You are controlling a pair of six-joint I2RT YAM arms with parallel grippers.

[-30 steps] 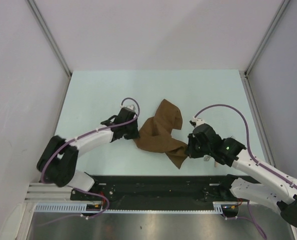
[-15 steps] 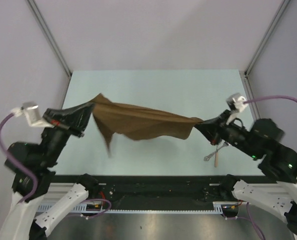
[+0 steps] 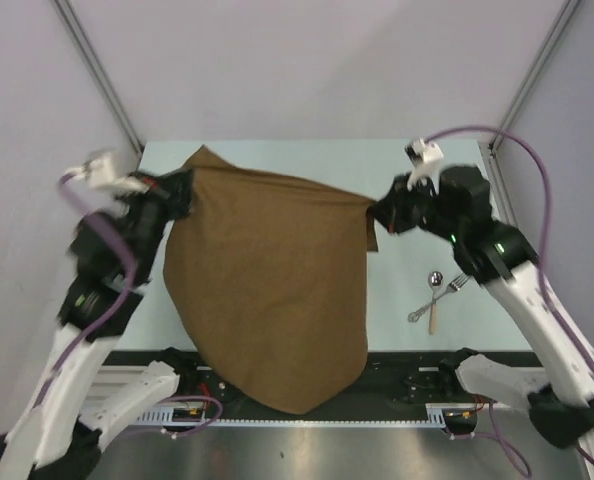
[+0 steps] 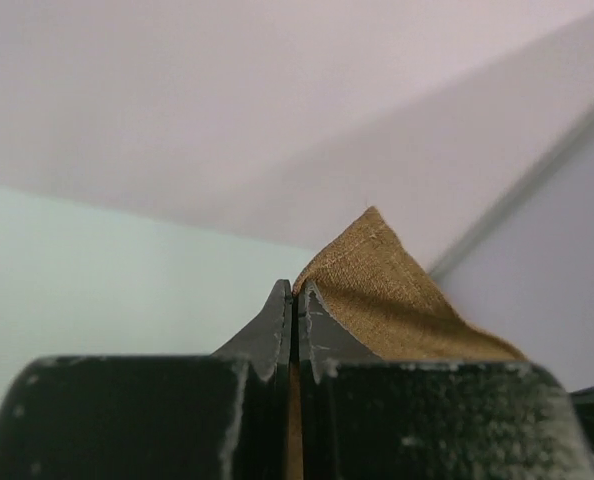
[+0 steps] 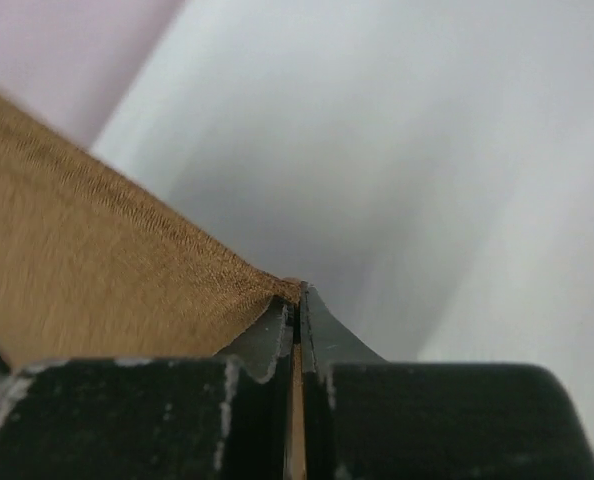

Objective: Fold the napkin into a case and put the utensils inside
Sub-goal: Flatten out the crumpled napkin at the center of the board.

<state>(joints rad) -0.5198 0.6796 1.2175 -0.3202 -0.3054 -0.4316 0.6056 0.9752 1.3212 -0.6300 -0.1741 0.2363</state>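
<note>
- My left claw (image 3: 184, 190) is pinched tight on the napkin (image 3: 267, 290) at its far-left corner — right claw (image 3: 377, 212) clamped on the far-right one.
- It hangs spread between them; utensils (image 3: 435, 297) lie on the table (image 3: 407, 170), near right.

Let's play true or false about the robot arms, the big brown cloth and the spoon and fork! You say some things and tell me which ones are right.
1. The left gripper is pinching a corner of the napkin. True.
2. The spoon and fork lie on the table near the right arm, outside the napkin. True.
3. The napkin lies crumpled in a heap on the table. False: it hangs spread out between the left gripper and the right gripper.
4. The right gripper is open and empty. False: it is shut on another corner of the napkin.
</note>
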